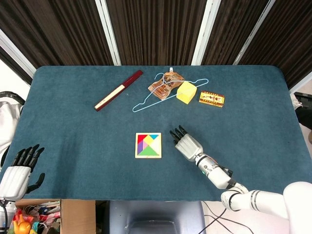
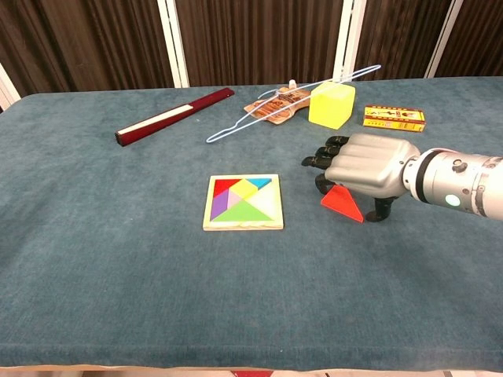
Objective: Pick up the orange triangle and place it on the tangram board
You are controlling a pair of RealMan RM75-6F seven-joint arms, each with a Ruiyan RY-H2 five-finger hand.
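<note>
The orange triangle (image 2: 343, 206) lies flat on the blue cloth to the right of the tangram board (image 2: 244, 226), a wooden square frame filled with coloured pieces. My right hand (image 2: 365, 167) is low over the triangle, fingers arched down at its far left side and the thumb down at its right. The triangle still rests on the cloth. In the head view my right hand (image 1: 186, 145) hides the triangle and sits just right of the board (image 1: 148, 156). My left hand (image 1: 19, 170) hangs off the table's near left corner, fingers apart and holding nothing.
Along the far side lie a dark red bar (image 1: 119, 90), a pale blue wire hanger (image 1: 146, 103), a snack packet (image 1: 165, 84), a yellow block (image 1: 186, 92) and a small printed box (image 1: 211, 99). A cardboard box of toys (image 1: 29, 219) stands below the near left edge.
</note>
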